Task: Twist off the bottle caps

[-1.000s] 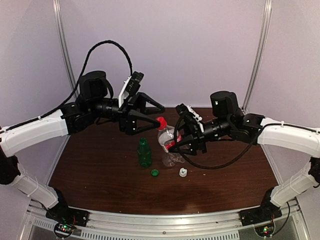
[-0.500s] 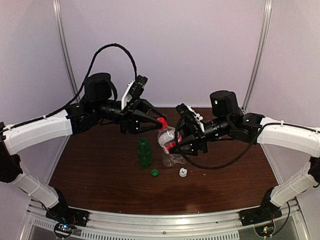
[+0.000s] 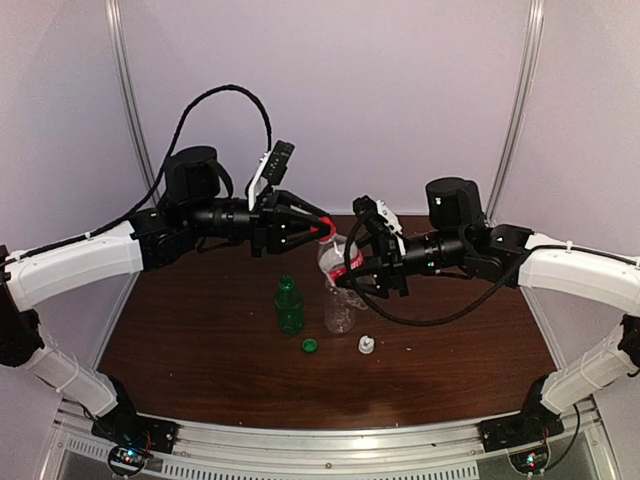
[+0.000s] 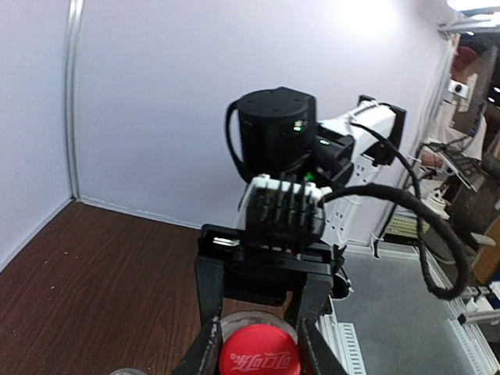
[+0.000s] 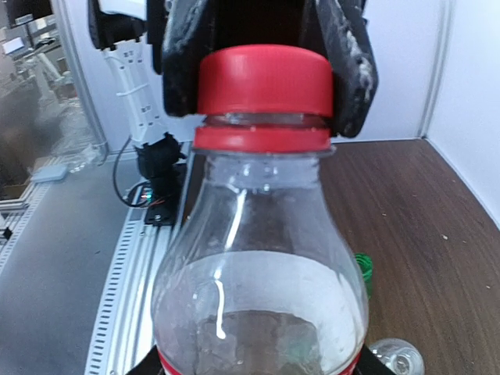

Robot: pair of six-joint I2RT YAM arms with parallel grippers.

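Observation:
The short clear bottle with a red label (image 3: 338, 262) hangs tilted above the table, and my right gripper (image 3: 356, 272) is shut on its lower body (image 5: 258, 297). Its red cap (image 3: 322, 231) (image 4: 258, 356) (image 5: 264, 78) sits on the neck, clamped between the fingers (image 5: 348, 70) of my left gripper (image 3: 318, 230) (image 4: 258, 351). The green bottle (image 3: 289, 305) stands uncapped on the table. Its green cap (image 3: 310, 346) lies just in front of it. A taller clear bottle (image 3: 338, 315) stands open under the held one, with the white cap (image 3: 366, 345) lying near it.
The brown table (image 3: 200, 340) is walled by pale panels at the back and sides. A metal rail (image 3: 330, 440) with both arm bases runs along the near edge. A black cable (image 3: 430, 322) sags below the right wrist, close to the standing bottles.
My left gripper has moved right and shut on the red cap. The right gripper has shifted the bottle slightly toward the back.

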